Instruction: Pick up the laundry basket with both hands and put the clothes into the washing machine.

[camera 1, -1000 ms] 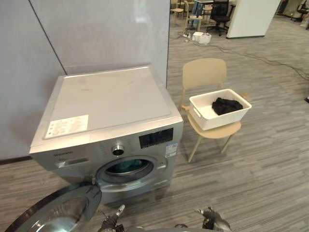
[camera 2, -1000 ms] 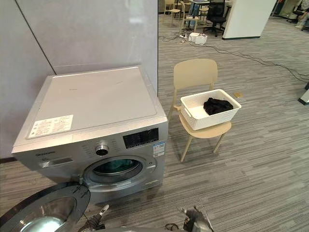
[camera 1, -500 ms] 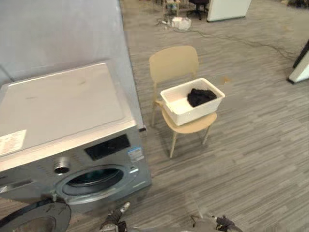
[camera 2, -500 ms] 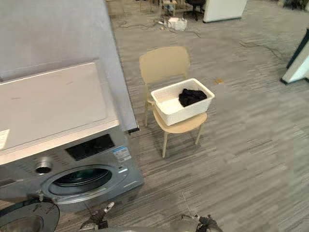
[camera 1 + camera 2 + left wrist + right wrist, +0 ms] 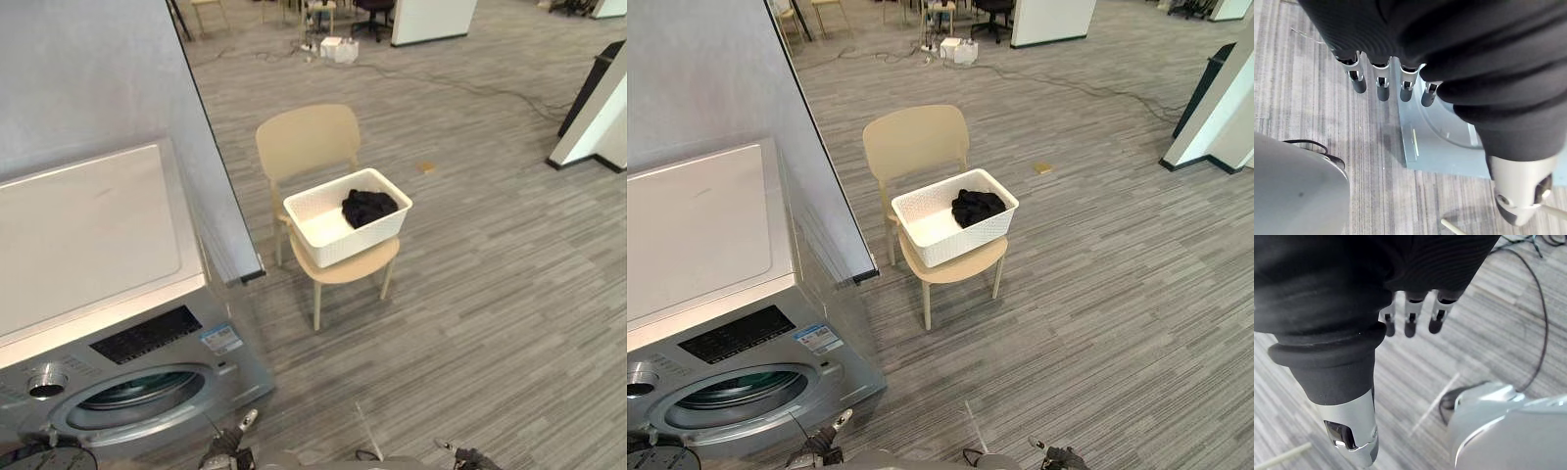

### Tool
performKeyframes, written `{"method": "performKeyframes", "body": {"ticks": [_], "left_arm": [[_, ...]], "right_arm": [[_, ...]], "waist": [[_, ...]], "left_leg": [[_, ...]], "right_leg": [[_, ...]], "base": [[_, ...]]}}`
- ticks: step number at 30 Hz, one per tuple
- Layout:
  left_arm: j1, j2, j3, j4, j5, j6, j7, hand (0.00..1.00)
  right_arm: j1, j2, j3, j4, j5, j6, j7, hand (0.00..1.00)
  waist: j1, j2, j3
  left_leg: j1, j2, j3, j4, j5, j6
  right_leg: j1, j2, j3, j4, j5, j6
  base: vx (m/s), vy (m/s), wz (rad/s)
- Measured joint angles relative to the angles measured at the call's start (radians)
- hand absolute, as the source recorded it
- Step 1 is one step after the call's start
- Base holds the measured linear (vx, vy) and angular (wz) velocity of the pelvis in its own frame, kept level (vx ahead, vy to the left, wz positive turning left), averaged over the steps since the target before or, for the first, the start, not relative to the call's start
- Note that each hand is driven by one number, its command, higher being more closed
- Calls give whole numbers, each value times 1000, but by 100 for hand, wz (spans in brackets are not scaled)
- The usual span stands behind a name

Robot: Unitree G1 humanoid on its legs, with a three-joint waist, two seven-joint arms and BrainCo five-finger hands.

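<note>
Both loosely open, empty: left robot hand point(image 5: 1380, 84), right robot hand point(image 5: 1411, 319); laundry basket point(image 5: 345, 245) sits on chair point(image 5: 306, 137).

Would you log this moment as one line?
basket on chair | clothes inside | left hand open | right hand open

Washing machine point(image 5: 98, 255) cut off by left & bottom edges; its door point(image 5: 41, 459) mostly out of frame, near left. Drum interior too dark to read. Clothes point(image 5: 368, 207) in laundry basket point(image 5: 338, 240): black heap, no. of items unclear. Basket hides most of chair point(image 5: 306, 140) seat.
</note>
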Motion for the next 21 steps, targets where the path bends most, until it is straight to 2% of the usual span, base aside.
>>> {"method": "performKeyframes", "body": {"ticks": [1,2,3,5,6,7,8,9,11,12,14,15,16,17,18,19,20,21], "left_arm": [[-1,-3,18,0,0,0,0,0],[-16,-12,43,7,0,2,0,0],[-20,-17,55,6,0,2,0,0],[-19,-25,68,2,-3,7,1,0],[-19,-20,69,-3,-3,9,0,0],[-19,-17,69,-5,-4,11,0,0],[-19,-8,66,-7,-3,14,0,0],[-20,-3,65,-7,-3,15,1,0],[-23,1,58,-15,-3,18,1,0],[-31,0,52,-15,-3,22,1,0],[-54,-9,46,-17,-3,22,2,0],[-58,-15,27,-26,-4,21,4,0],[-58,-18,10,-31,-5,20,4,0],[-57,-20,10,-33,-6,19,4,0],[-56,-16,9,-34,-6,19,5,0],[-57,-33,10,-27,-5,19,6,0],[-60,-58,12,-35,-4,16,1,0],[-60,-63,13,-42,0,10,1,0]], "right_arm": [[0,7,0,-4,0,0,1,0],[-11,21,0,-12,-1,-1,2,0],[-19,28,1,-12,-2,0,2,0],[-17,60,38,-49,-10,-1,3,0],[-15,72,64,-86,-12,-4,6,0],[-14,73,81,-99,-15,-4,12,0],[4,73,97,-127,-30,-5,21,0],[23,71,98,-135,-42,-7,21,0],[40,65,86,-152,-34,-6,22,0],[44,60,77,-153,-38,-5,21,0],[55,55,49,-158,-38,-4,20,0],[57,54,31,-160,-36,-3,19,0],[66,55,17,-161,-34,-4,18,0],[71,57,17,-160,-33,-4,17,0],[84,68,16,-160,-31,-2,17,0],[79,58,-8,-155,-21,-1,18,0],[74,44,-30,-146,-21,-3,10,0],[65,39,-34,-141,-21,-2,9,0]], "waist": [[6,3,2],[18,13,25],[22,12,36],[25,8,36],[26,-5,40],[25,-13,44],[21,-32,44],[19,-34,52],[18,-48,52],[13,-49,51],[-1,-40,54],[-13,-29,61],[-14,-27,62],[-13,-30,60],[-13,-46,53],[-15,-12,61],[-6,11,54],[-12,-1,62]], "left_leg": [[0,-5,-5,-3,1,6],[24,-11,-3,-4,-14,38],[40,-12,6,-8,-16,40],[64,-18,34,-41,-34,65],[85,-32,52,-57,-53,77],[97,-40,61,-57,-59,82],[126,-57,65,-53,-73,96],[166,-62,60,-49,-85,92],[218,-58,32,-51,-97,84],[238,-48,-3,-63,-97,84],[255,-12,-68,-66,-96,83],[269,20,-105,-60,-96,83],[281,46,-127,-48,-95,80],[289,55,-137,-43,-96,79],[289,63,-158,-26,-103,40],[302,108,-192,-14,-124,4],[278,103,-227,-15,-120,-14],[262,82,-254,-42,-90,-28]], "right_leg": [[4,-2,2,-10,4,2],[22,-7,7,-10,4,4],[31,-10,12,-5,3,5],[0,-30,14,86,-27,32],[-71,-51,17,249,-64,48],[-120,-68,21,368,-69,53],[-217,-91,40,618,-38,54],[-268,-96,59,808,0,47],[-317,-105,45,955,-17,60],[-335,-111,28,969,-24,60],[-370,-125,-3,902,-46,63],[-376,-125,7,793,-55,78],[-362,-124,33,614,-52,79],[-342,-124,48,490,-33,71],[-290,-130,83,264,55,50],[-245,-100,55,241,94,87],[-246,-92,58,256,80,70],[-258,-97,80,290,73,66]], "base": [[146,110,-3],[84,94,-10],[60,121,-15],[26,105,-25],[52,71,-33],[105,69,-33],[284,8,-11],[266,-5,1],[344,-107,26],[421,-206,70],[367,-243,87],[465,-343,87],[404,-320,82],[412,-352,67],[334,-337,61],[354,-379,67],[327,-408,55],[199,-290,58]]}}
